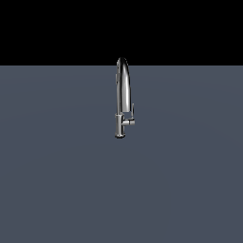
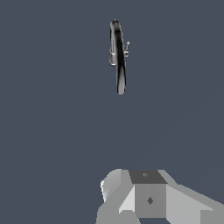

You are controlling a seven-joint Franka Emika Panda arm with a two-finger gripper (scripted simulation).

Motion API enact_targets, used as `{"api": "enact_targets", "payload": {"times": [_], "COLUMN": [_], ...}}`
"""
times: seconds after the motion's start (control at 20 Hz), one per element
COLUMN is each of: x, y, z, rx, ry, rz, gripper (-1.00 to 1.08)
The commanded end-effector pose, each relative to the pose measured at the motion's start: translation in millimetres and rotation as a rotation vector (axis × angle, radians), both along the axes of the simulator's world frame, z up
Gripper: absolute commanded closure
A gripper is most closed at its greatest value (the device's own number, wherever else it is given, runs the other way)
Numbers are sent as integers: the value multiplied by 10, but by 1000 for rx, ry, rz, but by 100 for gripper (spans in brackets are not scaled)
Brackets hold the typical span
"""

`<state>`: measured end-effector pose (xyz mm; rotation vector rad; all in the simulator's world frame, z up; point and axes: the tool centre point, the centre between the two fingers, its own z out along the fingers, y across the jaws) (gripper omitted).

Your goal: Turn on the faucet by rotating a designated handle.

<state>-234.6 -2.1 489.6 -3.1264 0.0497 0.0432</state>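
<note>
The faucet [image 1: 122,95] is a tall chrome tap with an arched spout, standing on the grey floor in the middle of the exterior view. The handle [image 1: 132,114] is a thin chrome lever on a short stub, sticking out from the lower body toward the exterior view's right. In the wrist view I see the faucet [image 2: 118,57] from above, far off, with the handle [image 2: 127,47] beside it. Only grey blocky parts of my gripper [image 2: 148,199] show at the wrist view's edge, well apart from the faucet. Its fingertips are hidden. The arm is out of the exterior view.
A flat grey surface [image 1: 57,180] spreads all around the faucet. Behind it the background is black.
</note>
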Motion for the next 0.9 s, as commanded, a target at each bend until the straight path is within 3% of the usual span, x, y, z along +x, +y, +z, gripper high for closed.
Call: {"api": "enact_targets", "payload": {"times": [0.0, 0.85], "x": [85, 995], "y": [4, -28], "z": [-18, -308], "rx": [18, 215], "ry": [20, 237], "rz": [-18, -218], "gripper": [108, 108]}}
